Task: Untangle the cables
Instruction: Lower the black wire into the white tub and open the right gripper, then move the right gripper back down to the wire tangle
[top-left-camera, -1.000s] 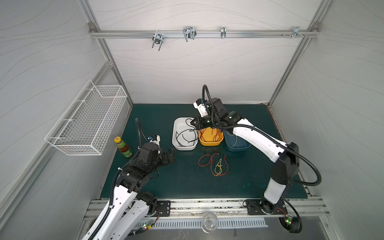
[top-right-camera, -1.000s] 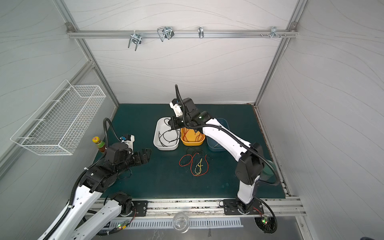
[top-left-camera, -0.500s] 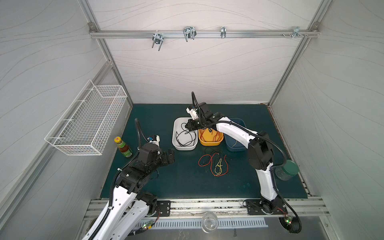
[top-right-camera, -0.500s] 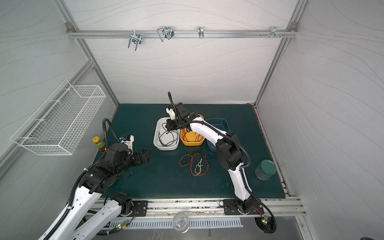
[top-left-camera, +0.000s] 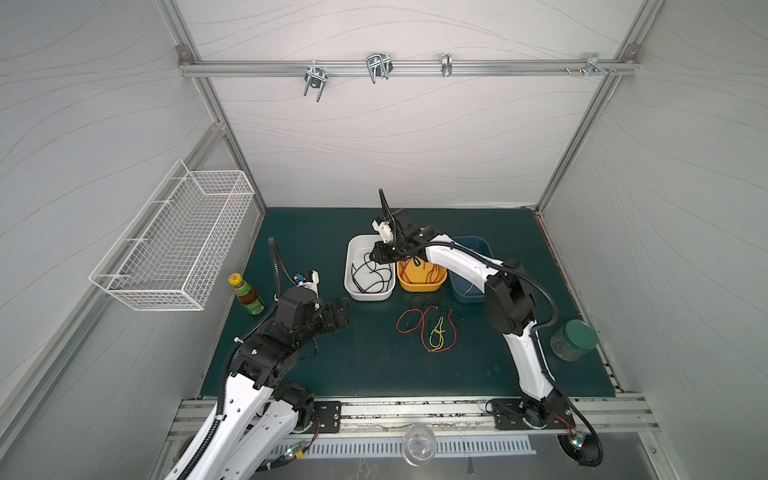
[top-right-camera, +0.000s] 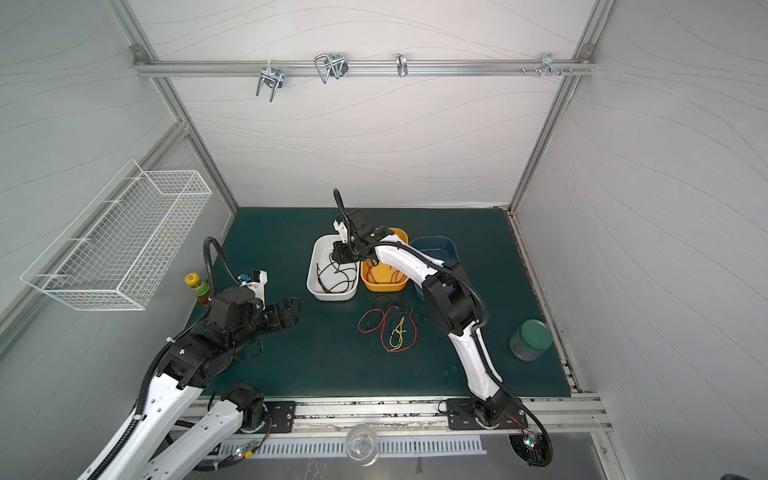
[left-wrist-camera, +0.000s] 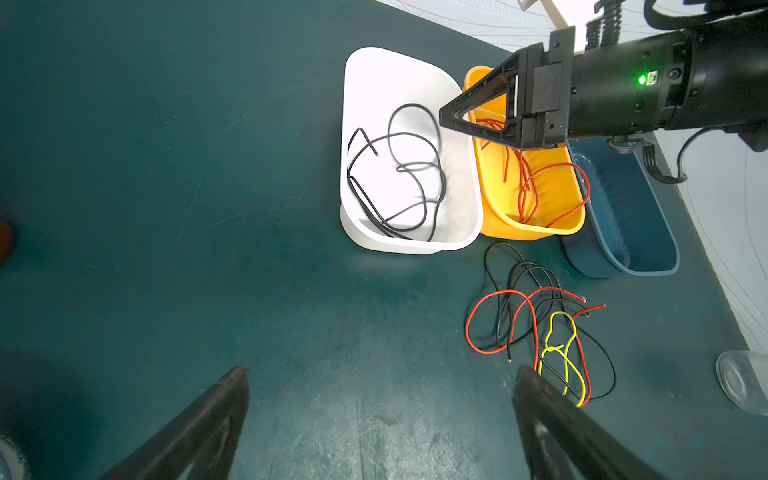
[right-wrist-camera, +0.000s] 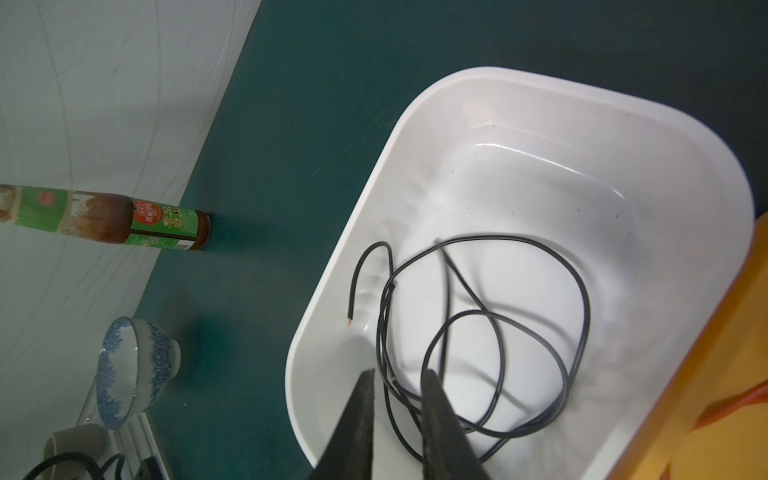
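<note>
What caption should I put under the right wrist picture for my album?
Right gripper, jaws slightly apart, above black cables coiled in a white tub; sauce bottle and bowl nearby.

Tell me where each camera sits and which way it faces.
Top views: high at the front, looking down on the green mat; both arms show, left gripper and right gripper included.
Left wrist: on the left arm, facing across the mat toward the white bin, orange bin and loose cables; its own open fingers show, plus the right gripper.
Right wrist: on the right arm, looking down into the white bin; its slightly parted fingertips show.
Shared: every view shows the black cable in the white bin.
</note>
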